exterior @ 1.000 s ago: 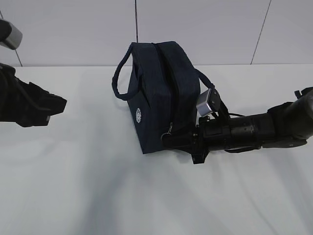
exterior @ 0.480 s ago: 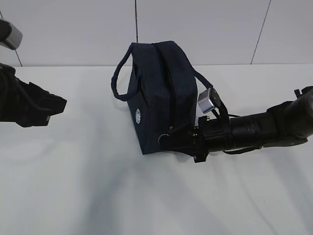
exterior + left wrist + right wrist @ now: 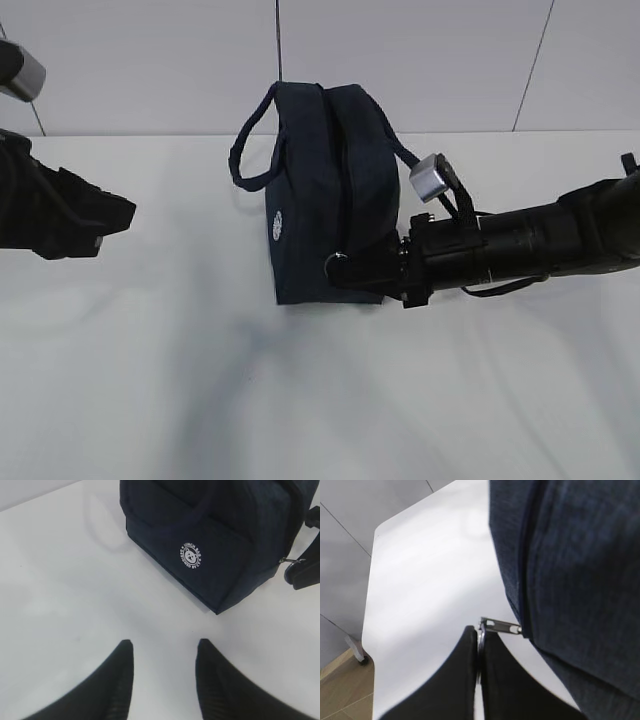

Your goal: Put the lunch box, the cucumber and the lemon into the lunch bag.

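Right gripper (image 3: 478,652) pinches ring pull (image 3: 481,639); lunch bag (image 3: 325,190) upright.

lunch bag (image 3: 570,580): interior hidden, cropped top and right | ring pull (image 3: 481,642): mostly pinched from sight

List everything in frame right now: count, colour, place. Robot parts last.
lunch bag: 1, dark navy, standing mid-table, zipper appears shut
loop handles: 2, navy, one on each side of the bag
round logo: 1, white, on the bag's side facing the left arm
zipper ring pull: 1, metal, at the bag's near lower end, between the right gripper's fingers
table: 1, white, under everything
wall: pale panels, behind the table
lunch box, cucumber, lemon: none in view
left gripper: 1, black, fingers apart, over bare table short of the bag
right gripper: 1, black, fingers closed on the ring pull
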Available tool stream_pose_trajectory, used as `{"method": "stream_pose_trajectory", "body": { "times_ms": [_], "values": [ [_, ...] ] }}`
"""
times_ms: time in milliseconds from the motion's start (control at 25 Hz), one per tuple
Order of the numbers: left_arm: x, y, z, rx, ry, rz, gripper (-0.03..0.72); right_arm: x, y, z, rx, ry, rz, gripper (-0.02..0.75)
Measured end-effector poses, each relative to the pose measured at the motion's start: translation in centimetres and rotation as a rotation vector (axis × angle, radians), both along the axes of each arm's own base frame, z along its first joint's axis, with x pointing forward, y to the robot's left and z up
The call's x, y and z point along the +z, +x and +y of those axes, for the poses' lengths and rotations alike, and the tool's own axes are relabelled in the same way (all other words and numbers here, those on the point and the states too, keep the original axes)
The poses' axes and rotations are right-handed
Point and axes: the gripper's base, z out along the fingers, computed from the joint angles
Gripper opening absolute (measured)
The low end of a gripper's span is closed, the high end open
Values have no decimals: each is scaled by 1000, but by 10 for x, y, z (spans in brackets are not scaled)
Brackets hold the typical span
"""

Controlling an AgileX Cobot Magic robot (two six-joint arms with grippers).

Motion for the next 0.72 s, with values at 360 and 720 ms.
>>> {"method": "stream_pose_trajectory", "body": {
  "times_ms": [360,720],
  "values": [
    [0,0,0,0,0,0,293,32,-5,-1,13,3,-29,7],
    [-2,-2,0,-8,6,22,292,61,-9,-2,5,24,-92,7]
  ]
}}
